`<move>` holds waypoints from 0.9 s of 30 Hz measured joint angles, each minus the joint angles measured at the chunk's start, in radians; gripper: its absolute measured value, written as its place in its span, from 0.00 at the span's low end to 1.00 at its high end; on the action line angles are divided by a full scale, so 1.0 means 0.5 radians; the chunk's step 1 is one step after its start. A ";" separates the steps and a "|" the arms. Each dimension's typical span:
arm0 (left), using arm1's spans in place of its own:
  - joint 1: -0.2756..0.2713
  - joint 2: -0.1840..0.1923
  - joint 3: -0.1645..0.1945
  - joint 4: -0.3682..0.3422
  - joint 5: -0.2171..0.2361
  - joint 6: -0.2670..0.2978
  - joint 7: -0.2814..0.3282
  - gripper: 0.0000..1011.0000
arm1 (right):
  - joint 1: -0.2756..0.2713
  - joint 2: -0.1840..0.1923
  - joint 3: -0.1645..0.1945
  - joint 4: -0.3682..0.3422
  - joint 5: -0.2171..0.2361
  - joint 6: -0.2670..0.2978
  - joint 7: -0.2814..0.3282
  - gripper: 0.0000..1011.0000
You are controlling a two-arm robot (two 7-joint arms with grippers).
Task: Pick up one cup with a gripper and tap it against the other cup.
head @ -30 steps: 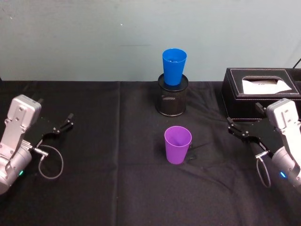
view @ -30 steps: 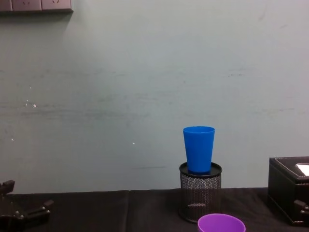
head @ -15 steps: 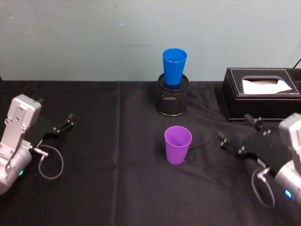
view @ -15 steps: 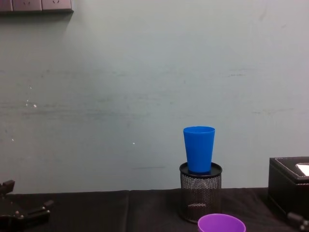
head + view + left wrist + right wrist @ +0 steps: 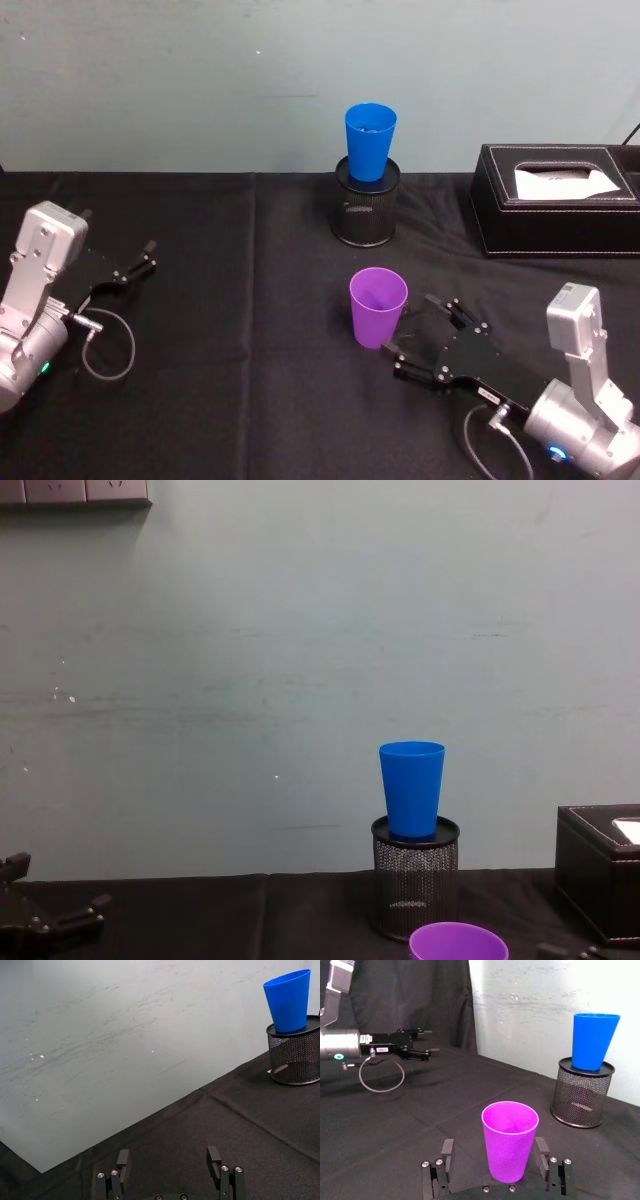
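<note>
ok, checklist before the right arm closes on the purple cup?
1. Right gripper jaws open wider than the purple cup: ok.
2. Cup centred in the gap, right wrist view: no, nearer the right jaw.
3. Cup deep enough between the jaws: cannot tell; in the head view they reach only its near side.
4. Purple cup upright on the table: ok.
5. Blue cup upright on the mesh holder: ok.
6. Left gripper far off at the left: ok.

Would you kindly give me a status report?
Right gripper open, at purple cup, no grip. Left gripper open, parked left. Blue cup atop mesh holder, nothing between cups.
</note>
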 joint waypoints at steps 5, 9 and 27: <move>0.000 0.000 0.000 0.000 0.000 0.000 0.000 0.99 | 0.078 -0.086 -0.003 0.100 0.009 0.058 0.040 0.99; 0.000 0.000 0.000 0.000 0.000 0.000 0.000 0.99 | 0.127 -0.142 -0.003 0.171 -0.004 0.082 0.044 0.99; 0.000 0.000 0.000 0.000 0.000 0.000 0.000 0.99 | 0.337 -0.358 0.009 0.451 -0.131 0.107 0.078 0.99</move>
